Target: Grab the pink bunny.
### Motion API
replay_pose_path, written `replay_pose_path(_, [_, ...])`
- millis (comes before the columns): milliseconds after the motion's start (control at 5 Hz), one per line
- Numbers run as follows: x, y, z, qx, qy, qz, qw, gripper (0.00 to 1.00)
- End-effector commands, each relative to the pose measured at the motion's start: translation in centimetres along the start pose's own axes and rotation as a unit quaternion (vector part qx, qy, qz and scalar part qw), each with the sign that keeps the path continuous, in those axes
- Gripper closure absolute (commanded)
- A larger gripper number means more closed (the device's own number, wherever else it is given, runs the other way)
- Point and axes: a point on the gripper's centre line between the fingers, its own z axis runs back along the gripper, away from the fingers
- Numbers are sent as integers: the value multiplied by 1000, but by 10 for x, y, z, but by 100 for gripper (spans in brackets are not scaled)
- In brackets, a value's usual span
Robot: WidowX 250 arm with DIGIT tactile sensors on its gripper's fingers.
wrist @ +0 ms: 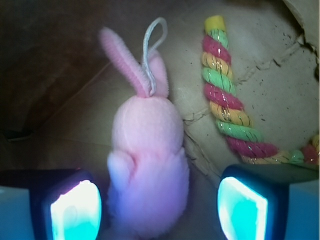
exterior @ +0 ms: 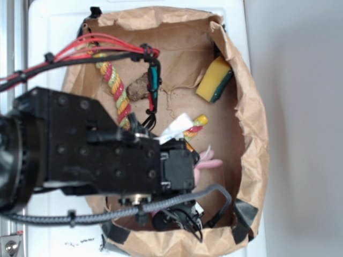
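The black robot arm (exterior: 80,144) fills the left and centre of the exterior view, reaching in from the left edge with red and black cables running along its top. Beneath and around it lies a shallow tray lined with crumpled brown paper (exterior: 252,123), which takes up most of the middle of the frame and rests on a white table (exterior: 53,27).

A red-yellow-green twisted rope (wrist: 225,100) curves across the paper; in the wrist view it runs from the upper middle down to the right edge.

The pink bunny (wrist: 147,165) lies in the lower centre of the wrist view, body towards the bottom edge, ears and a thin white loop (wrist: 152,45) pointing up. In the exterior view only a bit of pink shows just right of the arm's end.

The gripper (wrist: 155,207) stands wide apart, one pad at each lower corner, the bunny between them. The left pad is just beside its body; contact cannot be told. The right pad is clear of it.

A yellow-and-green sponge (exterior: 214,79) sits in the tray's upper right.
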Motion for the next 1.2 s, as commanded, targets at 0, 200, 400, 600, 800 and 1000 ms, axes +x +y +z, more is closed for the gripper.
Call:
replay_pose_path(0, [18, -14, 15, -23, -33, -7, 999, 0])
replay_pose_path(200, [16, -13, -3, -1, -31, -10, 999, 0])
replay_pose_path(400, [11, -7, -18, 20, -18, -14, 1000, 0])
replay_pose_path(600, [3, 0, -34, 36, -1, -25, 999, 0])
replay_pose_path(800, [4, 4, -41, 41, 2, -18, 999, 100])
replay_pose_path(1000, [10, 4, -29, 40, -20, -55, 997, 100])
